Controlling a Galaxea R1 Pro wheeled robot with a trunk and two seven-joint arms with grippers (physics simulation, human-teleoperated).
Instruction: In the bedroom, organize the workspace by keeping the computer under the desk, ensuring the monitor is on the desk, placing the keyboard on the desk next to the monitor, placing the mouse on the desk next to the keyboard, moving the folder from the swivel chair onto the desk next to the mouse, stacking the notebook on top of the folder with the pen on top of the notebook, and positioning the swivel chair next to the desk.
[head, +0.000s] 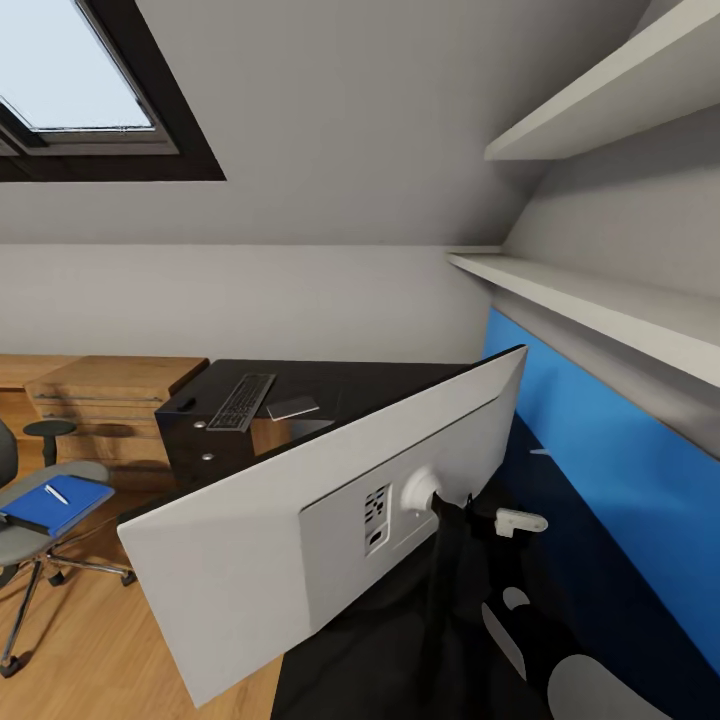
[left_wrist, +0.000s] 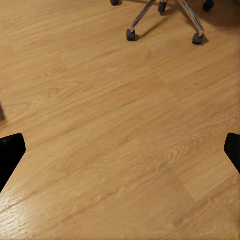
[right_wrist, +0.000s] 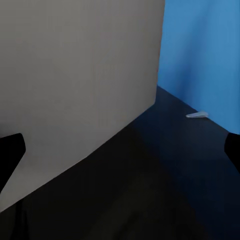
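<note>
Nearest us stands the monitor (head: 330, 520), its pale back turned our way, tilted on a thin black stand on the black desk (head: 400, 385). We judge it wide, thin and top-heavy, the panel fragile. We would take it by the stand or by both side edges, never by the screen face.

Our right gripper (right_wrist: 120, 150) has its fingertips spread wide with nothing between them, over the dark desk top close to the monitor's grey back (right_wrist: 75, 75). Our left gripper (left_wrist: 120, 150) is just as wide and bare above the wooden floor (left_wrist: 110, 140), with the chair's casters ahead of it.

To the left, the swivel chair (head: 50, 545) is well apart from the desk, carrying the blue folder (head: 55, 503) with the whitish pen (head: 57, 494) lying on it. The folder looks light and stiff, best pinched at an edge overhanging the seat.

Farther off, on the desk's far end, lie the keyboard (head: 241, 401) and a dark flat notebook (head: 292, 407) just right of it. The matte top looks smooth, so flat things may slide.

Beyond rise the blue back panel (head: 620, 470), white shelves (head: 600, 300) and a skylight (head: 80, 80) under the sloped ceiling.
</note>
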